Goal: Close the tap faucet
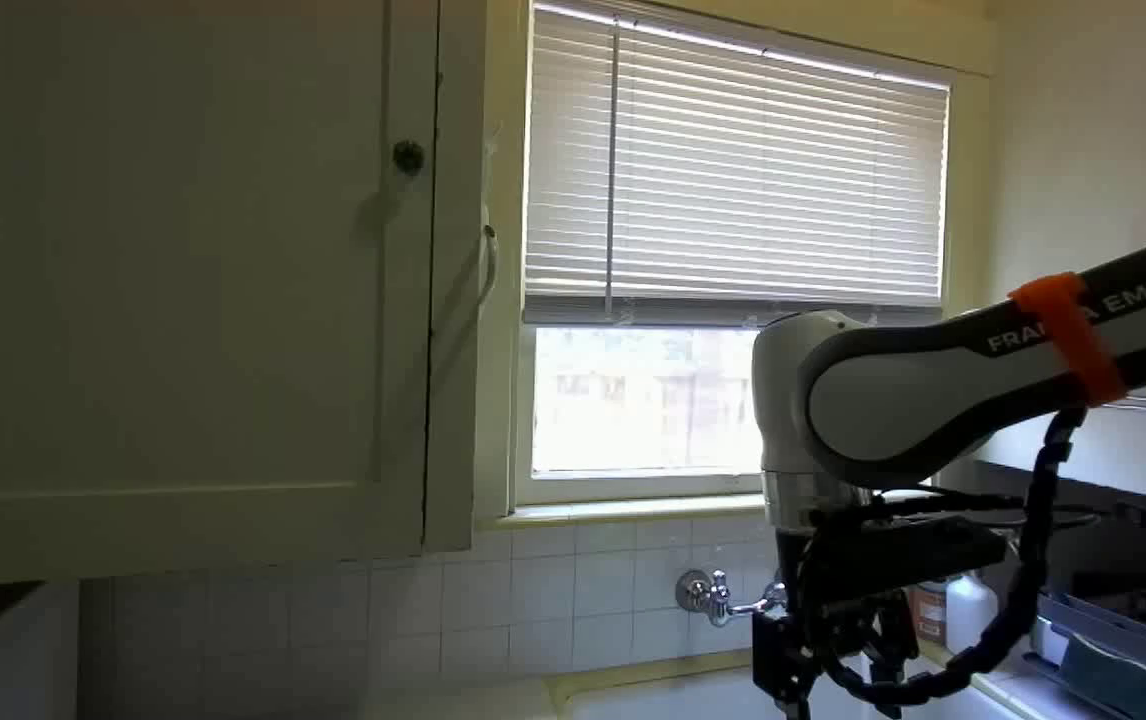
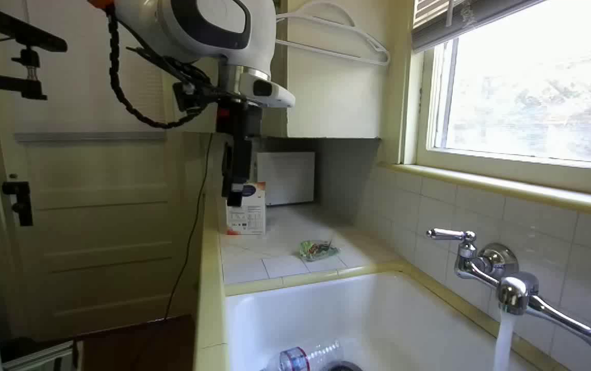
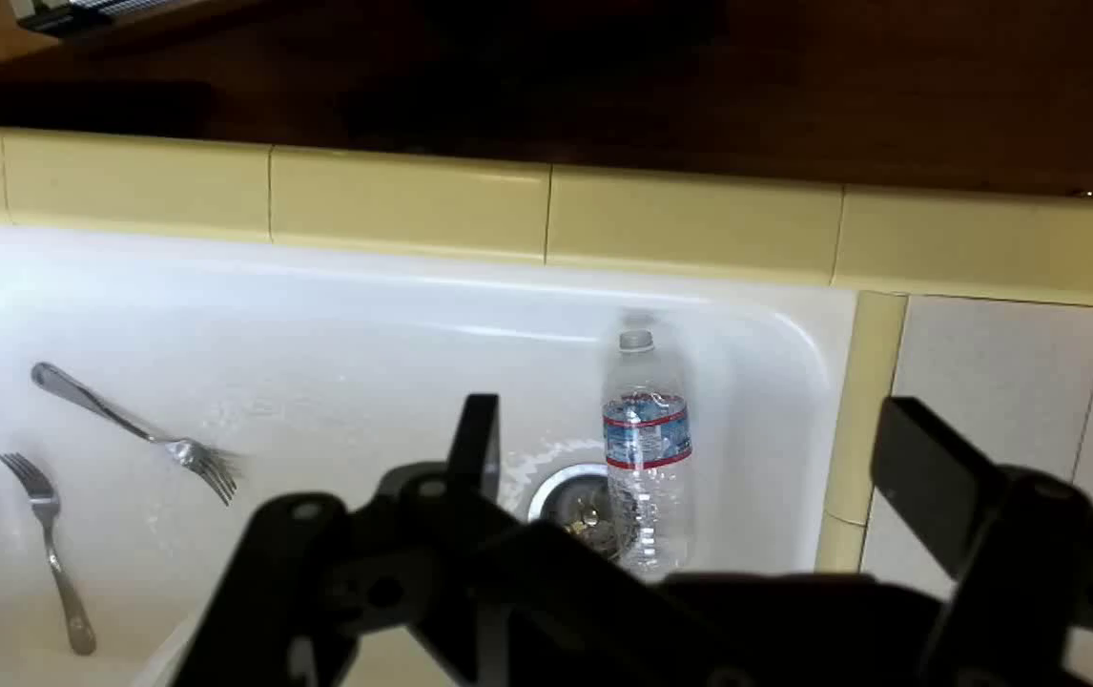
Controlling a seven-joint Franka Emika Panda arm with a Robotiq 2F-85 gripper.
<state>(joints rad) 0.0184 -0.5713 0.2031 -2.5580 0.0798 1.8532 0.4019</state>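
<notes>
Your hand is spread wide: in the wrist view its fingers stand well apart, pointing down over the end of the sink. The tap faucet is fixed to the tiled wall below the window, well apart from your hand, and water runs from its spout. You can see a lever handle on top of one end; in an exterior view your hand hides part of the faucet. In the sink, a clear plastic bottle lies on its side, overlapping the drain in the wrist view, and two forks lie near each other, apart from it. On the worktop, a box stands upright and a small greenish package lies near the sink's edge.
</notes>
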